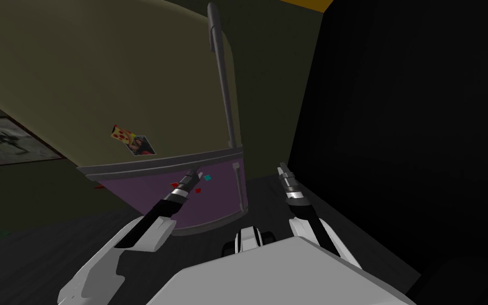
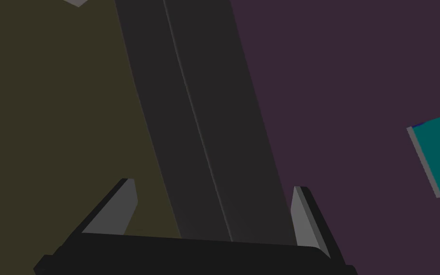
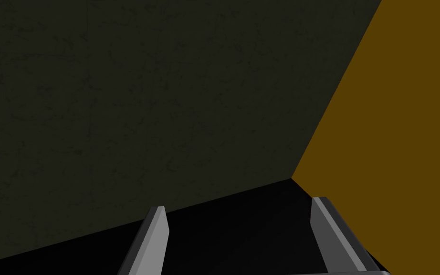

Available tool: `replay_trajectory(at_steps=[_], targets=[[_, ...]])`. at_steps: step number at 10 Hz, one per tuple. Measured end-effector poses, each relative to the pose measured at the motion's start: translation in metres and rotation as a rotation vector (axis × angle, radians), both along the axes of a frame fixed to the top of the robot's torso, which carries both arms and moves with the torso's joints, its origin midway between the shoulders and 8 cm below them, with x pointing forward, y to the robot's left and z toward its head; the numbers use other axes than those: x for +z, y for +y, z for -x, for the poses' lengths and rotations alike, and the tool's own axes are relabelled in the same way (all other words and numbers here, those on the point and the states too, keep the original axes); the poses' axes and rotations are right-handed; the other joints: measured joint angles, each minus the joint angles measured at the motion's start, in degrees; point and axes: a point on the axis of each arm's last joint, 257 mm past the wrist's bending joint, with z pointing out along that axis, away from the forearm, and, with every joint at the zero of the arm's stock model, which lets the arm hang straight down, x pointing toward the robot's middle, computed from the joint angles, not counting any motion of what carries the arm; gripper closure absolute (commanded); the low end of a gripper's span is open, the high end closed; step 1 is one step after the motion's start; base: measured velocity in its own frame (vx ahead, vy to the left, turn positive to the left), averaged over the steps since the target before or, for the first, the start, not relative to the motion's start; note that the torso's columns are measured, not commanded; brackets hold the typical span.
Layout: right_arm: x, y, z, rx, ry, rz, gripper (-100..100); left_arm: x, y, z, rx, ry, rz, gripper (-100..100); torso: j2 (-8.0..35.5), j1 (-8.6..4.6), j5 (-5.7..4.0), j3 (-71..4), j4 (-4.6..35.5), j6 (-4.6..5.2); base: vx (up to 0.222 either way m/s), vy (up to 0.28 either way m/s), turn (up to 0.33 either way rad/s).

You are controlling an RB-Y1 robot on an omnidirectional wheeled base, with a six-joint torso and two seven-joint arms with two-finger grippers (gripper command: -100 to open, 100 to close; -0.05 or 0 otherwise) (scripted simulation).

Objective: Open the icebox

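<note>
Head view puts the icebox (image 1: 132, 79) right in front of the robot, leaning across the frame with the camera's own tilt. It has a big olive upper door (image 1: 95, 58) over a smaller purple lower door (image 1: 132, 193), with a grey band (image 1: 132, 167) between them. Both doors look flush with the body and I can see no gap, so I'd say nothing has been opened yet. A long grey handle (image 1: 224, 79) runs up the upper door's edge on the robot's right, and a short handle (image 1: 237, 182) sits on the same edge of the lower door. Neither is held. The left gripper (image 1: 196, 172) is up near the band, well to the left of both handles. From the left wrist view its fingers stand wide apart with the band running between them, olive panel on one side and purple on the other, gripping nothing. The right gripper (image 1: 281, 170) hangs off past the icebox's handle side, also spread wide and empty. To my eye almost the whole job is left: reach a handle, close on it, pull the door out. Small stickers dot the doors: a photo (image 1: 141, 145), a teal magnet (image 1: 207, 178) just beside the left fingertips, and a red one (image 1: 197, 190).
</note>
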Motion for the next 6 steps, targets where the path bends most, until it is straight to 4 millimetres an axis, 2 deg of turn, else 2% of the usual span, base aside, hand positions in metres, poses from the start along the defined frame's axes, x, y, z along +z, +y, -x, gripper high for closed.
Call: replay_trajectory(at_steps=[4,6], targets=[[0.000,0.000,0.000,0.000,0.000,0.000,0,0.000,0.017,-0.017,0.022,0.054,-0.066,-100,0.02,0.10,0.01,0.01,0.01,-0.01,0.002,-0.129,-0.003],[0.000,0.000,0.000,0.000,0.000,0.000,0,0.007,0.030,-0.028,0.040,0.078,-0.107,-100,0.03,0.00,0.00,0.01,0.01,0.00,-0.006,-0.158,-0.007]])
